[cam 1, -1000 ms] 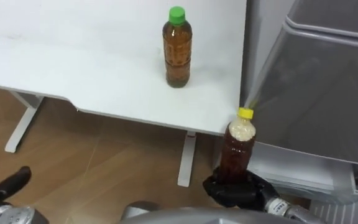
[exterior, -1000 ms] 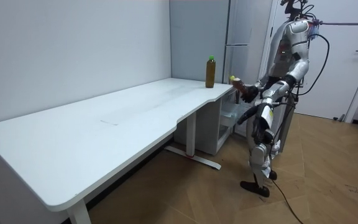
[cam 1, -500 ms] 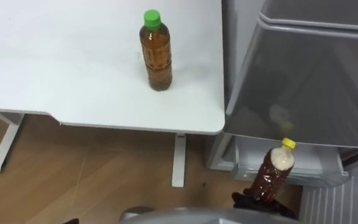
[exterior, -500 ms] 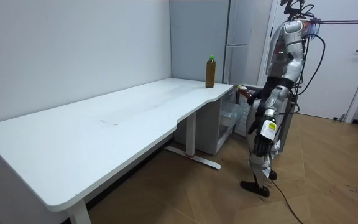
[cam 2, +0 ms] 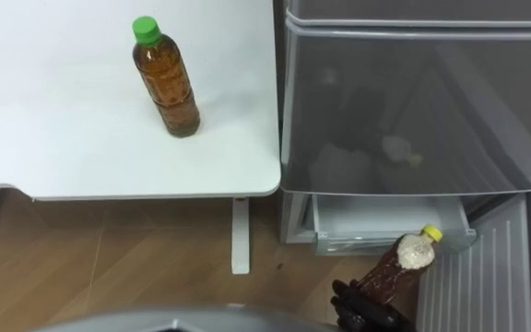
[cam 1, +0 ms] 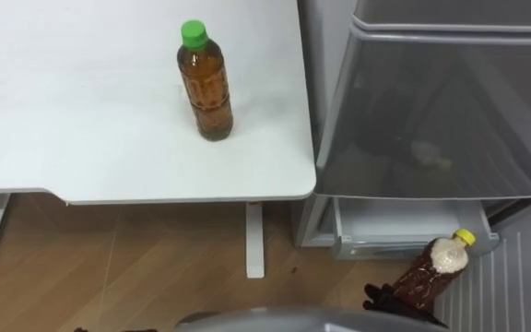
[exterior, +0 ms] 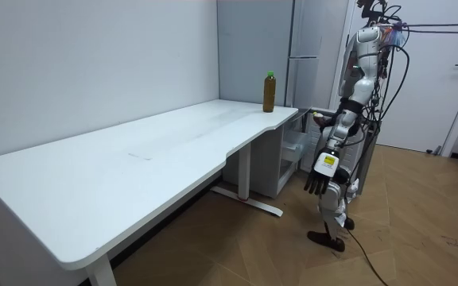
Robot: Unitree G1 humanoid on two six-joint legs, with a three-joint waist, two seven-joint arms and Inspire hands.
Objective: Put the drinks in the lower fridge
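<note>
My right hand [cam 1: 387, 300] curled round the base of the yellow-capped bottle [cam 1: 436, 269], tilted cap-first toward the open lower fridge drawer [cam 1: 404, 226], presumably for loading; green-capped bottle [cam 1: 205, 83] waits upright on worktop [cam 1: 81, 129]; left hand [exterior: 316, 184] hangs slack-fingered.

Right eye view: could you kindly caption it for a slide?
Right hand holds yellow-capped bottle before the open fridge drawer; green-capped bottle stands on the table.

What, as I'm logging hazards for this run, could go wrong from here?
The yellow-capped bottle is tilted and held at its base by the right hand; it could slip or clip the front of the fridge drawer. The green-capped bottle stands near the table corner, where a passing arm might topple it.
</note>
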